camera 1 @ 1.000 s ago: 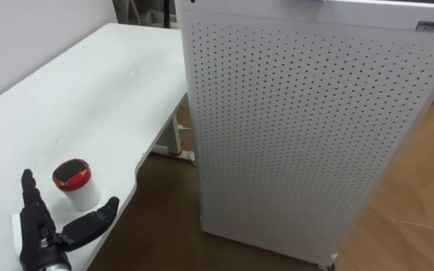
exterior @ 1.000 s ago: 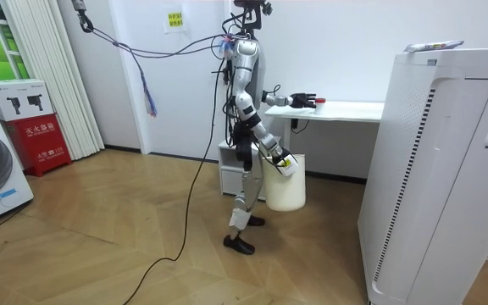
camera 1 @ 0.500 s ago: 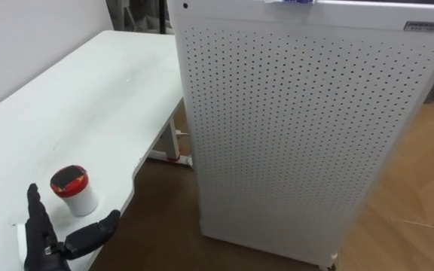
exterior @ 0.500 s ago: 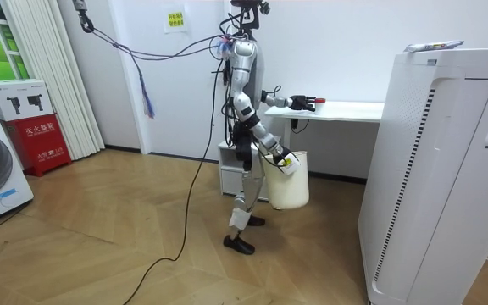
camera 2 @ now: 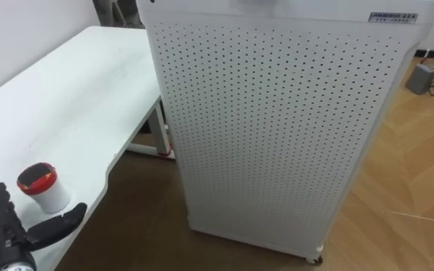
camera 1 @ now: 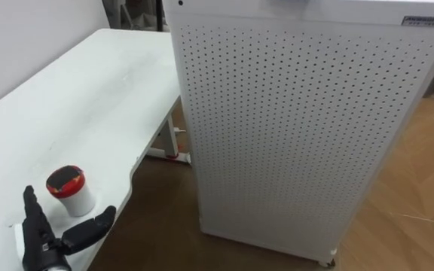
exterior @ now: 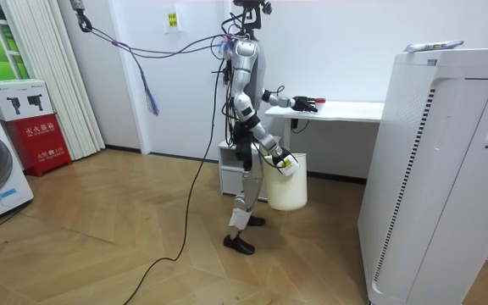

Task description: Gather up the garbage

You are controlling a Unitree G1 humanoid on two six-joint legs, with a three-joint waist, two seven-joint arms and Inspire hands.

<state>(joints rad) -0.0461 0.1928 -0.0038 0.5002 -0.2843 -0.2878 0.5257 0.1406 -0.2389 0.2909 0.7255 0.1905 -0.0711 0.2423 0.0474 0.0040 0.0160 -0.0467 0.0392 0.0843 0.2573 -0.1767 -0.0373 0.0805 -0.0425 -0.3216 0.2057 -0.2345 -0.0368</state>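
A small white cup with a red lid [camera 1: 69, 190] stands near the edge of the white desk [camera 1: 89, 98]. My left hand [camera 1: 42, 242] hovers over the desk just short of the cup, open, with straight fingers and the thumb spread toward the desk edge; it touches nothing. In the right eye view the cup [camera 2: 42, 187] and the left hand [camera 2: 10, 238] stand the same way. In the room view I stand at the desk's end, left arm stretched over it. My right hand [exterior: 284, 160] is low at my side, shut on the rim of a white bin [exterior: 286, 185].
A tall white perforated appliance [camera 1: 300, 128] stands close on the right of the desk, with a narrow strip of brown wood floor [camera 1: 164, 218] between them. A white cabinet [exterior: 231, 169] sits beside the desk.
The view has shifted a little. My left hand stays just short of the cup, slightly lower than a second ago. The bin has swayed slightly in my right hand.
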